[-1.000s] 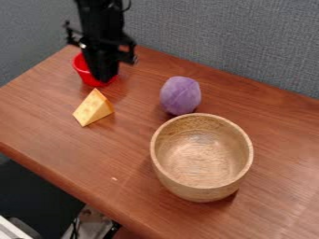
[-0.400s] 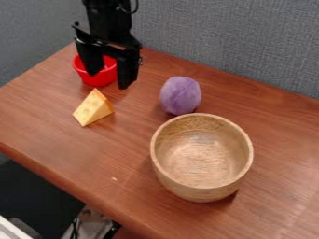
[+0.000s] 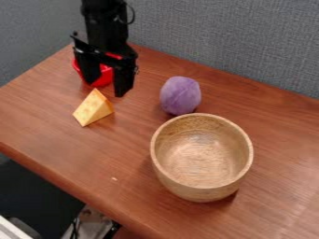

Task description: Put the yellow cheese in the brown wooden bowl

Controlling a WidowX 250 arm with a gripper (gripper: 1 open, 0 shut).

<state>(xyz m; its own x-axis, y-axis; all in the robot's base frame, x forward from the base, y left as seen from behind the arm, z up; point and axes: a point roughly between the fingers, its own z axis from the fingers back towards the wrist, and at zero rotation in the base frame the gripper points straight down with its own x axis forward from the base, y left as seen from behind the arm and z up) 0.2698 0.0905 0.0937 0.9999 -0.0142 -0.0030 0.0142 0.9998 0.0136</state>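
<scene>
- Cheese, yellow, wedge-shaped (image 3: 93, 108): one, on the counter (image 3: 149, 182), outside the wooden bowl.
- Tool, black (image 3: 104, 87): fingers spread apart, holding nothing; at the cheese's twelve to one o'clock. Opened since a second ago and now lower, apparently readying a grasp.
- Bowl, red (image 3: 106, 77): at twelve, partly hidden behind the tool.
- Ball, purple (image 3: 181, 95): near three.
- Bowl, brown wooden (image 3: 202, 157): at four, awaiting the cheese.
</scene>
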